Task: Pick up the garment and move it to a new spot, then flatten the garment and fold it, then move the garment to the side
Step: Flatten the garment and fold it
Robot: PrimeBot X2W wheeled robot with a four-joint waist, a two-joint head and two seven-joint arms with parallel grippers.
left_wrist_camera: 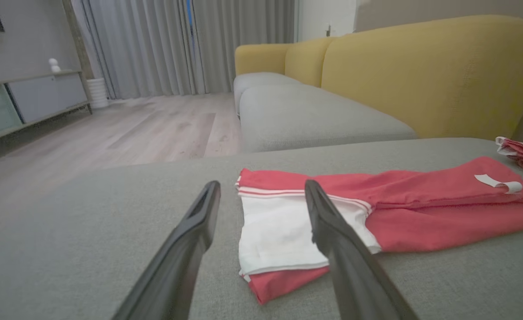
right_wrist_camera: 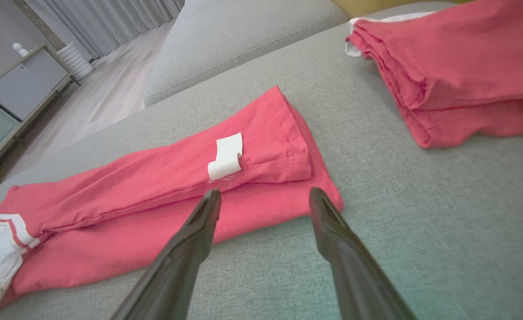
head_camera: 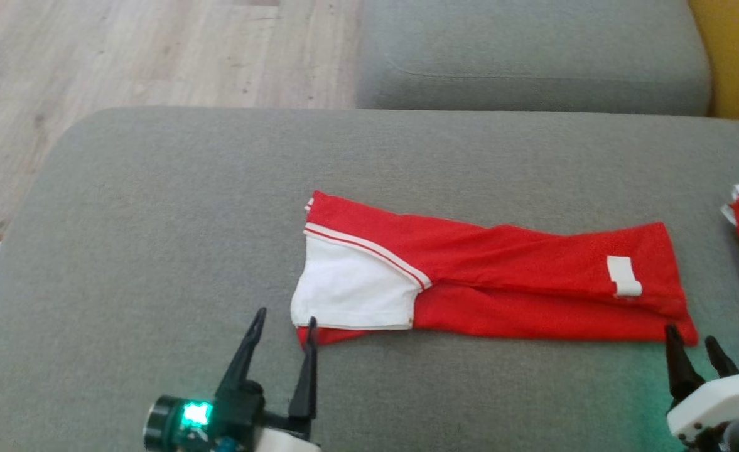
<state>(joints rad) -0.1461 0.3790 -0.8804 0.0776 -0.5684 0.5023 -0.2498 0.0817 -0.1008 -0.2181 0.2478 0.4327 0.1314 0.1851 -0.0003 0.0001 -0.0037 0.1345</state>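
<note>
Garment (head_camera: 501, 282) is laid out mid-frame on the grey cushion (head_camera: 156, 220), flattened and folded into a long strip by the looks of it. A crosswise fold and the move aside are probably still to be done. Left gripper (head_camera: 286, 316) and right gripper (head_camera: 690, 333) are held spread and empty at its lower corners.

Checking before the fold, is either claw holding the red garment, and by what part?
Nothing is held. The left claw and right claw are both open by the near corners of the garment, gripping no fabric.
</note>
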